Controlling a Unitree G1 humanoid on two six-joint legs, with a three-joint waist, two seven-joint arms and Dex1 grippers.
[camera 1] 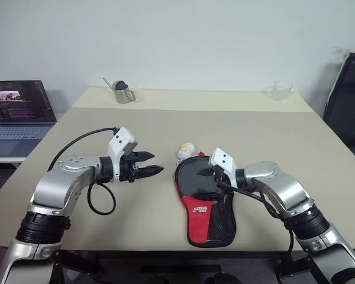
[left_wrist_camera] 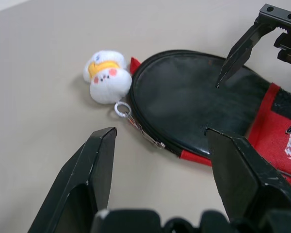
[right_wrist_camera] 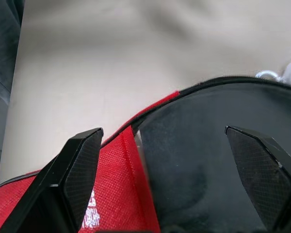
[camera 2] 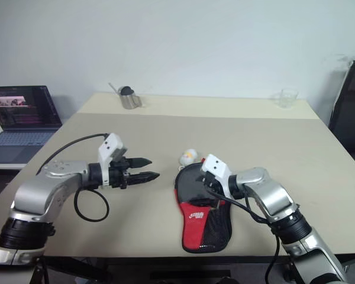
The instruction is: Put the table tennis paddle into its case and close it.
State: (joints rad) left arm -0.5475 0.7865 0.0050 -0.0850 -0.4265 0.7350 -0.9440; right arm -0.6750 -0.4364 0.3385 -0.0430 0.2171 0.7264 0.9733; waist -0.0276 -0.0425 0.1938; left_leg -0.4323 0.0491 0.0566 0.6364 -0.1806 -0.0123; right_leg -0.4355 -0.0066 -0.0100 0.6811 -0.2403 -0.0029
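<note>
The case [camera 1: 202,207] lies flat near the table's front edge, its round black end away from me and its red panel and mesh pocket toward me. The zipper edge [left_wrist_camera: 146,137] runs around the round end, with a ring and a small white plush ball [left_wrist_camera: 105,76] at the pull. The paddle is hidden. My right gripper [right_wrist_camera: 163,130] is open, hovering just over the case's round black part [right_wrist_camera: 199,165], pointing left. My left gripper [left_wrist_camera: 160,131] is open and empty, held above the table left of the case, pointing at the zipper side.
A metal cup [camera 1: 123,92] with a spoon and a clear glass [camera 1: 280,90] stand at the table's far edge. A laptop [camera 1: 18,112] sits on a side surface at the left. A black chair [camera 1: 349,100] stands at the right.
</note>
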